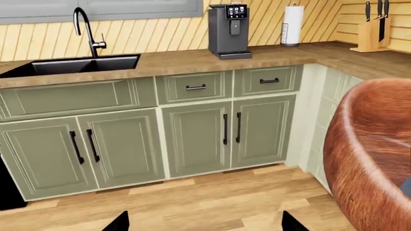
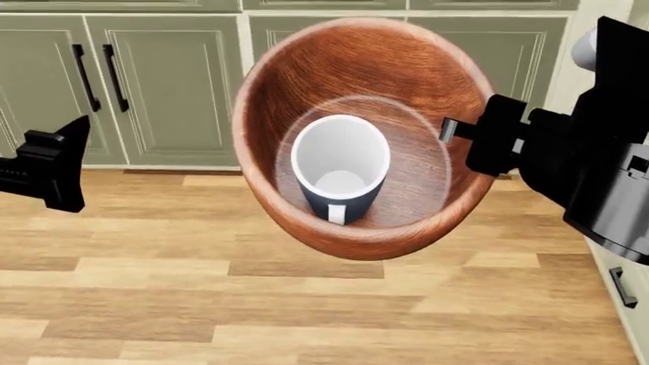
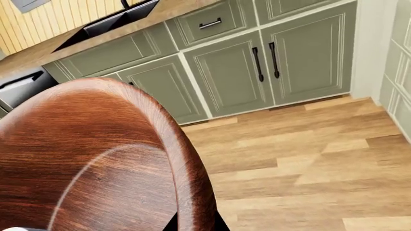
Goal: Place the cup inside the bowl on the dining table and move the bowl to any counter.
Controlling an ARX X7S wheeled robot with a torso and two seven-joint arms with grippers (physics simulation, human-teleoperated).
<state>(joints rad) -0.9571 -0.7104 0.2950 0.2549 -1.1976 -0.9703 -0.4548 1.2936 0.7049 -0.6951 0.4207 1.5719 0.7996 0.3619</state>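
Bowl (image 2: 355, 91) hangs in the air over the wood floor (image 2: 203, 304), tilted toward your head camera, with the cup (image 2: 340, 169) standing inside it on the bowl's bottom, handle toward you. Your right gripper (image 2: 461, 133) has its jaws clamped on the bowl's rim at the right side; in the right wrist view the rim runs down between the 2 dark finger tips at the frame edge. Your left gripper (image 2: 71, 152) is well apart from the bowl, off to its left and holding nothing; the left wrist view shows 2 black tips spread wide with only floor between them, so those jaws are open.

Green cabinets (image 2: 163, 84) with black handles are some way behind the bowl. Left wrist view shows the brown wooden worktop (image 1: 192, 60) above them with a black sink (image 1: 83, 65), a black faucet (image 1: 86, 29), a grey coffee machine (image 1: 229, 31), a paper towel roll (image 1: 292, 24) and a knife block (image 1: 372, 31) at the far corner. Bowl is not touching the worktop.
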